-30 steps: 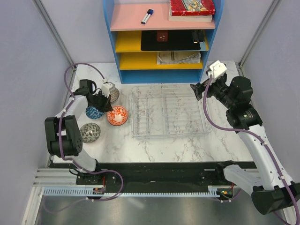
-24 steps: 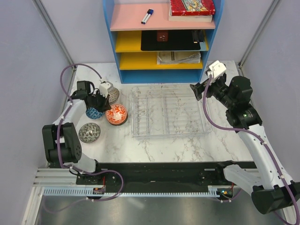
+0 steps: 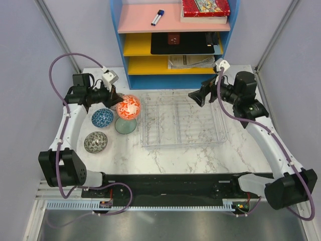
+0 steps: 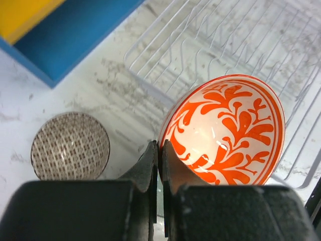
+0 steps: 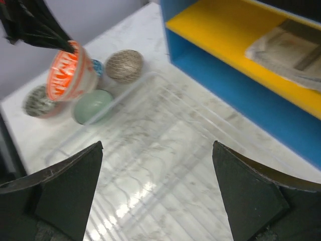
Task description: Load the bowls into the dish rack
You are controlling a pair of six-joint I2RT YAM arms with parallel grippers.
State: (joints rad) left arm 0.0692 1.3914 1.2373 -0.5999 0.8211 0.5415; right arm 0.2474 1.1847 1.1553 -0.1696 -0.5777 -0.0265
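Note:
My left gripper point(image 3: 118, 102) point(image 4: 160, 150) is shut on the rim of the orange-red and white bowl point(image 3: 129, 106) point(image 4: 228, 133), which hangs tilted in the air just left of the dish rack point(image 3: 146, 142) point(image 4: 220, 35). On the table below sit a grey-green bowl point(image 3: 125, 125) point(image 5: 93, 105), a blue bowl point(image 3: 102, 118) and a speckled bowl point(image 3: 95, 142). A beige mesh-patterned bowl point(image 4: 70, 145) point(image 5: 124, 65) lies near the shelf. My right gripper point(image 3: 197, 97) point(image 5: 156, 145) hovers open and empty over the rack's far side. The clear rack holds nothing.
A blue shelf unit point(image 3: 173, 80) with yellow and pink shelves stands right behind the rack and the bowls. Grey walls close in the left and right sides of the marble table point(image 3: 200, 155). Cables loop off both arms.
The left arm has lifted the orange-red bowl off the table, up and toward the rack, uncovering the grey-green bowl beneath it. The right gripper has swung left over the rack.

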